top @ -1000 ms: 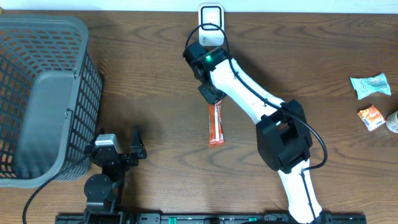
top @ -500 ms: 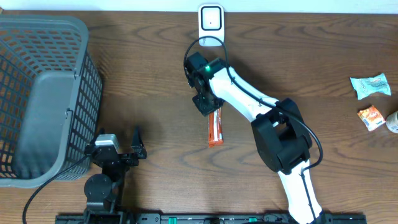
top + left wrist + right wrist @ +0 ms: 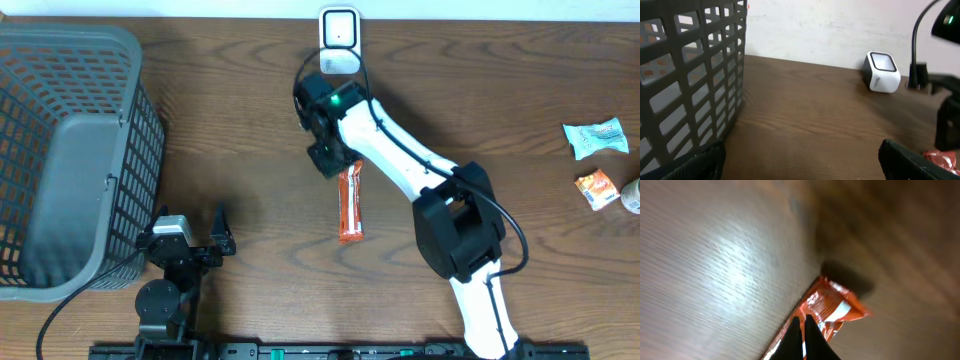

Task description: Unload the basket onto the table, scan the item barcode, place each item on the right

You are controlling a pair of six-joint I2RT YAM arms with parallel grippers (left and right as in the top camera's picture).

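On grained wood table (image 3: 240, 120), slim crinkly orange packet (image 3: 349, 205), pinched by right fingers (image 3: 796, 340)

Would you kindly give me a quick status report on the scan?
Left gripper open, beside the basket. Right gripper shut on the orange packet, near the scanner. Nothing blocking the scanner.

The worktop (image 3: 230, 120) is dark brown wood, its long wavy grain running from side to side. At the far edge it meets a wall (image 3: 815, 25), off-white and a little scuffed, with faint grey marks. The light is soft and even, and the shadows on the wood are short and blurred. Seen from the right wrist, a pale sheen (image 3: 735, 250) lies across the grain. A black rail (image 3: 300, 351) runs along the near edge.
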